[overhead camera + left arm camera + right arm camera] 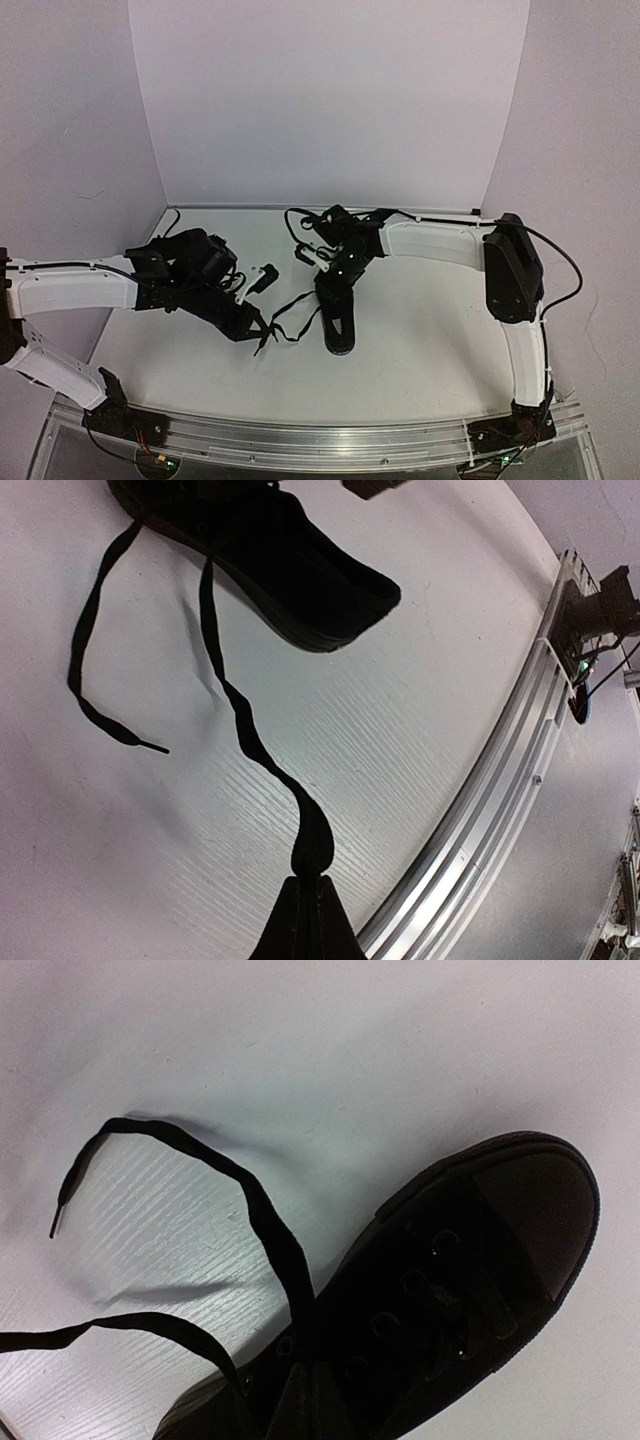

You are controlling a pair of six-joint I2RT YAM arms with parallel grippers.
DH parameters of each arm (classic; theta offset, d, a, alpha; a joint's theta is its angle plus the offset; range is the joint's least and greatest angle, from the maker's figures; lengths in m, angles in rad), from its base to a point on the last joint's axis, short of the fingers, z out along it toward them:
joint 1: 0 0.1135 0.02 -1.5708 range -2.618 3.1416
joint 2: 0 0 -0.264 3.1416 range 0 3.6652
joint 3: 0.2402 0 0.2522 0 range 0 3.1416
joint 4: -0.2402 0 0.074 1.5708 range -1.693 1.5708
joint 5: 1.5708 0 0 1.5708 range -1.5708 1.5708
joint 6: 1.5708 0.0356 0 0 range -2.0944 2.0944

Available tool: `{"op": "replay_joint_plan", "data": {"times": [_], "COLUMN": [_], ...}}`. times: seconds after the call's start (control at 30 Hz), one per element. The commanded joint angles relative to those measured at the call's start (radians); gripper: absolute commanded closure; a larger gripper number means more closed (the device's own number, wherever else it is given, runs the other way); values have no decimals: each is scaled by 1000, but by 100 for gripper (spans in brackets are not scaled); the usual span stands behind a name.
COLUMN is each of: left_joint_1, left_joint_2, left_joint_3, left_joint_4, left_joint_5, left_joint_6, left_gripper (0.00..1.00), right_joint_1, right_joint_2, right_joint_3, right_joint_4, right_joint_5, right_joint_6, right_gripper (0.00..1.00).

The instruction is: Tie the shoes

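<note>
One black shoe point(337, 318) lies mid-table, heel toward the near edge; I see no other shoe. My left gripper point(262, 338) hovers to the left of the shoe point(270, 555), and its fingertips point(308, 882) are shut on one lace point(240, 725) that runs back up to the shoe. The loose end of another lace point(90, 670) lies on the table. My right gripper point(329, 284) is over the shoe's eyelets point(450, 1280), its tip point(310, 1370) shut on a lace point(255, 1195) that arcs away to a free end at the left.
An aluminium rail point(300, 440) runs along the near edge and also shows in the left wrist view point(500, 780). White panels point(330, 100) wall the back and sides. Cables point(298, 228) loop behind the right wrist.
</note>
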Motion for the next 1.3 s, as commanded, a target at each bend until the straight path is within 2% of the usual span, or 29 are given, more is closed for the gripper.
{"op": "replay_joint_plan", "data": {"times": [0.0, 0.2, 0.43, 0.67, 0.9, 1.17, 1.27], "left_joint_1": [76, 184, 188, 216, 234, 240, 238], "left_joint_2": [-1, 43, 255, 437, 602, 698, 726], "left_joint_3": [53, 66, 227, 315, 373, 387, 406], "left_joint_4": [112, 291, 393, 590, 692, 818, 831], "left_joint_5": [-13, 39, 93, 133, 108, 126, 189], "left_joint_6": [-40, -103, -127, -259, -386, -497, -509], "left_gripper": [100, 100, 100, 100, 100, 100, 100], "right_joint_1": [3, -5, -6, -6, -6, -6, -9], "right_joint_2": [-149, -202, -228, -235, -263, -265, -263], "right_joint_3": [-24, -103, -201, -245, -302, -311, -307], "right_joint_4": [28, 86, 180, 241, 300, 318, 320], "right_joint_5": [22, -10, -61, -73, -66, -72, -54], "right_joint_6": [12, 18, 26, 30, 24, 16, 16], "right_gripper": [100, 100, 100, 100, 100, 100, 100]}}
